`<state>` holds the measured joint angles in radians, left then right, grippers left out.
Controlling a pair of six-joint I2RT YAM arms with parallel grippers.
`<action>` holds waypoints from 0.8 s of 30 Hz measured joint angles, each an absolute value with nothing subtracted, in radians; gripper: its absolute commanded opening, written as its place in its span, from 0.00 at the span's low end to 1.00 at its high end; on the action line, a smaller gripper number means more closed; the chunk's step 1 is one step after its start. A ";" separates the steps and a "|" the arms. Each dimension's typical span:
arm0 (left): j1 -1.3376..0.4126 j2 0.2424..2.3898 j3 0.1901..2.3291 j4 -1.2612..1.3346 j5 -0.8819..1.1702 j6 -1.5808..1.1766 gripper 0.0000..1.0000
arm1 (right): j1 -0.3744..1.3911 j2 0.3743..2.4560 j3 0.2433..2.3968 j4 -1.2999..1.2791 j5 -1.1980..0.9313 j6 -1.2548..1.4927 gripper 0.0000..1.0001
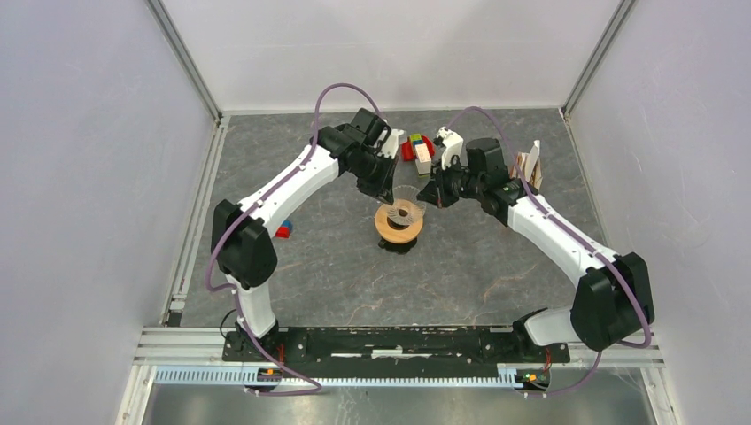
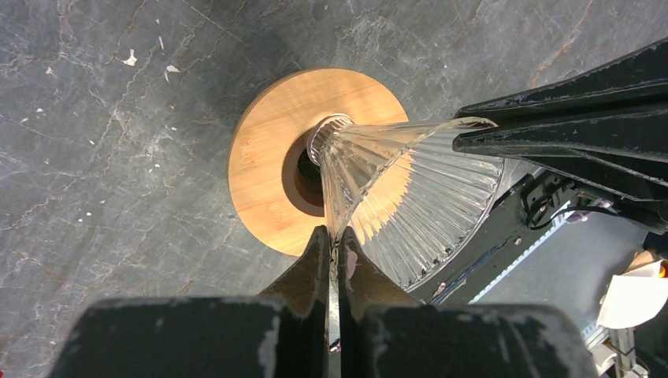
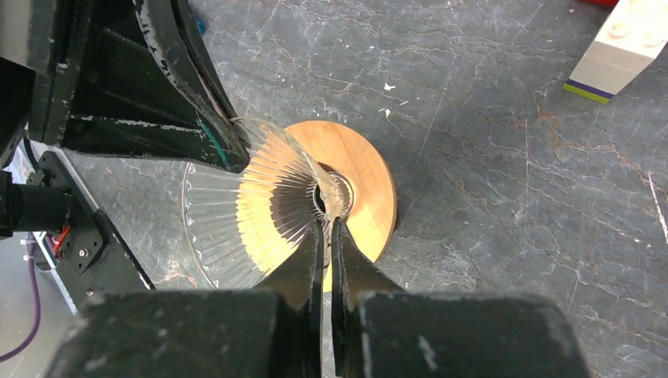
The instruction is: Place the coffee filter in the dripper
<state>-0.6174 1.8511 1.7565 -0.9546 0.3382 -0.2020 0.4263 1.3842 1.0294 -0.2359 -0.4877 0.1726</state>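
Dripper (image 1: 398, 223): stands near the middle of the grey marbled worktop (image 1: 336, 274), between the 2 arms.
Parts: round tan wooden collar (image 2: 268, 173), with the clear ribbed funnel held above it, not yet seated.
Left tool (image 2: 334, 236): fingers closed on the thin clear rim of the coffee filter.
Right tool (image 3: 327, 232): fingers pressed together on the rim at the opposite side, gripping the filter.
Coffee filter (image 1: 532, 165): the clear ribbed funnel that both tools hold over the wooden collar.
Toy blocks (image 1: 414, 146): red, yellow and green, at the far side, just beyond the 2 tools.
White block (image 3: 622, 47): studded, just beside them.
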 measured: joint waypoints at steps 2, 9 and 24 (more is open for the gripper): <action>-0.620 1.850 1.748 -0.950 0.339 -0.210 0.02 | 0.424 1.385 1.029 -0.239 -0.484 0.184 0.00; -0.619 1.837 1.730 -0.940 0.339 -0.219 0.02 | 0.428 1.385 1.030 -0.238 -0.481 0.198 0.00; -0.611 1.796 1.674 -0.933 0.341 -0.224 0.02 | 0.468 1.423 1.096 -0.302 -0.453 0.197 0.00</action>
